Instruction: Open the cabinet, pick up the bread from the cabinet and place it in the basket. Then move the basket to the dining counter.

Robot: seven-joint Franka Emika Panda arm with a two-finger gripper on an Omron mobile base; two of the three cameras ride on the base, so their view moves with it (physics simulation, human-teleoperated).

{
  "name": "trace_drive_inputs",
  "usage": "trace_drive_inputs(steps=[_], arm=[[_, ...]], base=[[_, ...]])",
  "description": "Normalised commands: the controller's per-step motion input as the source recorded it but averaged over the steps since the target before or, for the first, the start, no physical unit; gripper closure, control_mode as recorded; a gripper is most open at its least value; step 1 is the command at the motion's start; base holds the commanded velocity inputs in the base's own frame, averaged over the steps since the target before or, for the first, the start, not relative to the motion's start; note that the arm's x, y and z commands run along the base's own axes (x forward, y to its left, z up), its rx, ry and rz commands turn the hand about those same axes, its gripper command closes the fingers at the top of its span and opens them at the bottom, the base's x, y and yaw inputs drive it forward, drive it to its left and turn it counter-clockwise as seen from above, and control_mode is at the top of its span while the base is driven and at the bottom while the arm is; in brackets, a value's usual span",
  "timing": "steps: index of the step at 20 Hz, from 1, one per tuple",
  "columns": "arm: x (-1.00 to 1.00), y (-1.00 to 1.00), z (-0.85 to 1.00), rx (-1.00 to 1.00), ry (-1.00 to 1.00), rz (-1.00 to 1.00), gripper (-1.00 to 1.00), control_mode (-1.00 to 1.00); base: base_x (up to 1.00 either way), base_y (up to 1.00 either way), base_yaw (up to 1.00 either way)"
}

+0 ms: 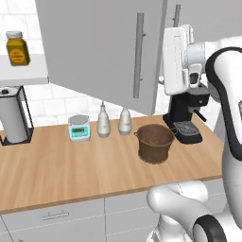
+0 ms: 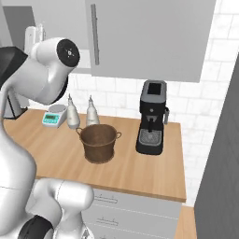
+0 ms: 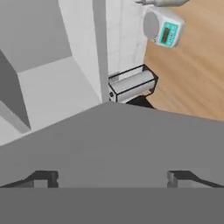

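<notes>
The grey cabinet (image 1: pixel 99 42) hangs over the worktop with its left door swung partly open. A white shelf (image 1: pixel 23 71) shows inside it. The right door (image 2: pixel 149 37) is closed. The bread is hidden from view. The dark brown basket (image 1: pixel 155 142) (image 2: pixel 99 141) stands empty on the wood worktop, left of the coffee machine. My hand (image 1: pixel 177 56) is raised beside the free edge of the open door, above the basket. My gripper (image 3: pixel 111 178) is open, with nothing between its fingertips, and looks over a grey panel of the cabinet. The dining counter is out of view.
A yellow jar (image 1: pixel 17 47) sits on the cabinet shelf. On the worktop stand a paper towel holder (image 1: pixel 14 116), a small scale (image 1: pixel 79 126), two white bottles (image 1: pixel 103 121) and a black coffee machine (image 2: pixel 152 116). Grey drawers (image 1: pixel 56 215) run below.
</notes>
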Motion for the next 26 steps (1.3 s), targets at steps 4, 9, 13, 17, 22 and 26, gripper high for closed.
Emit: trace_drive_inputs(steps=[4, 9, 13, 17, 22, 26], arm=[[-0.36, 0.88, 0.00, 0.04, 0.06, 0.23, -1.00, -1.00], [-0.43, 1.00, 0.00, -0.02, 0.10, 0.26, -1.00, -1.00], [-0.06, 1.00, -0.22, -0.19, -0.01, 0.14, -1.00, -1.00], [0.00, 1.00, -0.27, -0.25, -0.16, 0.00, -1.00, -1.00], [0.05, 0.70, 0.00, -0.23, -0.19, -0.09, -1.00, -1.00], [0.01, -0.20, 0.00, -0.20, -0.25, -0.19, -1.00, -1.00]], base=[[0.00, 0.00, 0.00], [0.00, 0.00, 0.00], [0.00, 0.00, 0.00], [0.00, 0.00, 0.00], [0.00, 0.00, 0.00], [0.00, 0.00, 0.00]])
